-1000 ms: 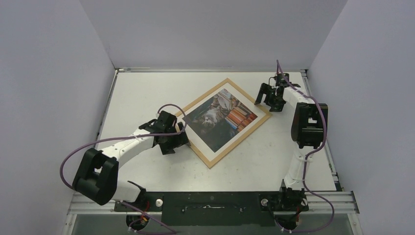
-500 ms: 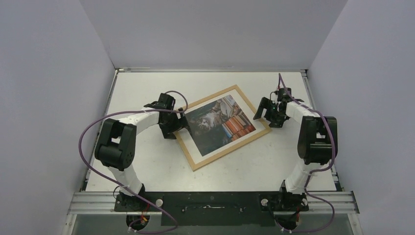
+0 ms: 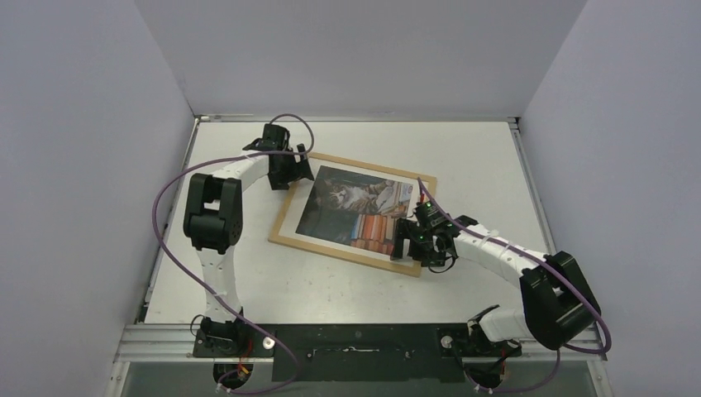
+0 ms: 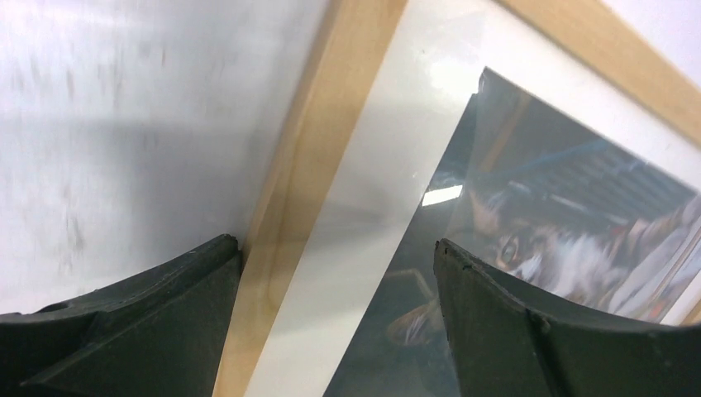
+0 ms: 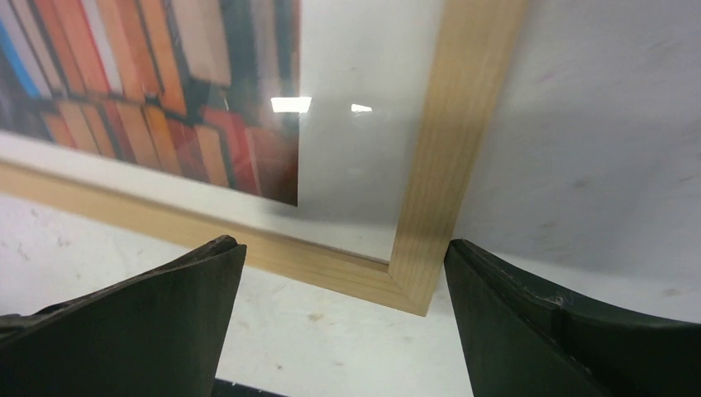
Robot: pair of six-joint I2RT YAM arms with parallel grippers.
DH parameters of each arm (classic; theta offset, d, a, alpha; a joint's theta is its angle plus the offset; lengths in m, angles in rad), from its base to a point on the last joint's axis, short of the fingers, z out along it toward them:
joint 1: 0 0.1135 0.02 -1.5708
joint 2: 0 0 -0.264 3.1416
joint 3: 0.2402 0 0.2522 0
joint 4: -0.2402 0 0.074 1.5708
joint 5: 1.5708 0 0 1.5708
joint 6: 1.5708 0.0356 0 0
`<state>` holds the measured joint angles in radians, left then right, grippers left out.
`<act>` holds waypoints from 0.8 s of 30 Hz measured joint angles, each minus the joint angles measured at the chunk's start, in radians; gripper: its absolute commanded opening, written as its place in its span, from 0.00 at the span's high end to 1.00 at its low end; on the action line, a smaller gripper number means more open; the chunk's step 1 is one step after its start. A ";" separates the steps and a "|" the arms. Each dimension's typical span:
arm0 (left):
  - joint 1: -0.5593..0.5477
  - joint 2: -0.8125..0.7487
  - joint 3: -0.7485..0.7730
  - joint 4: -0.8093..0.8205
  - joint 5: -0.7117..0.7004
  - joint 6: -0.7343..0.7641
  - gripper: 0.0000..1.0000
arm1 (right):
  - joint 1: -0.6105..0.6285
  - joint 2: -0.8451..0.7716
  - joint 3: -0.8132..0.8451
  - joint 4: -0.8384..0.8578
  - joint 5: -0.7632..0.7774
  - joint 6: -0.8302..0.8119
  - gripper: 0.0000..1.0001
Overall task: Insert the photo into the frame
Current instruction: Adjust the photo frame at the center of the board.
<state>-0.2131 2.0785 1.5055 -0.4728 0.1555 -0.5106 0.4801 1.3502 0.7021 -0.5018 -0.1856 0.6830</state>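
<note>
Frame (image 3: 331, 251) flat on table (image 3: 248, 285), skewed. Photo (image 3: 355, 211) seated inside frame, white border showing around it. Left gripper (image 3: 289, 171) spread wide, fingers either side of frame's far-left rail. Right gripper (image 3: 422, 246) spread wide over near-right corner. Neither pinching anything.

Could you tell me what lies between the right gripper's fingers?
A corner of the thin light-wood picture frame, per the right wrist view.

I count one frame (image 5: 463, 124), one photo (image 3: 351, 207) and one table (image 3: 248, 281). I have two arms, hence two pincers: my left pincer (image 4: 337, 244) and my right pincer (image 5: 340, 244), two fingers apiece.
</note>
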 measured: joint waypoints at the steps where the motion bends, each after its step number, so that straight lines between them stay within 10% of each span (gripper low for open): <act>1: 0.000 0.023 0.029 0.023 -0.004 0.001 0.18 | 0.046 -0.004 -0.003 0.001 0.002 0.029 0.08; 14: -0.029 0.048 0.119 -0.075 -0.107 0.014 0.12 | 0.123 -0.080 0.293 -0.102 0.216 0.066 0.06; 24: -0.040 -0.443 -0.177 -0.195 -0.137 0.008 0.12 | -0.173 0.347 0.751 -0.044 0.185 -0.079 0.08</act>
<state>-0.2527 1.6352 1.3289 -0.6674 0.0189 -0.5022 0.3069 1.6970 1.4532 -0.5457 -0.0010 0.6044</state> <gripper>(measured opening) 0.878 0.926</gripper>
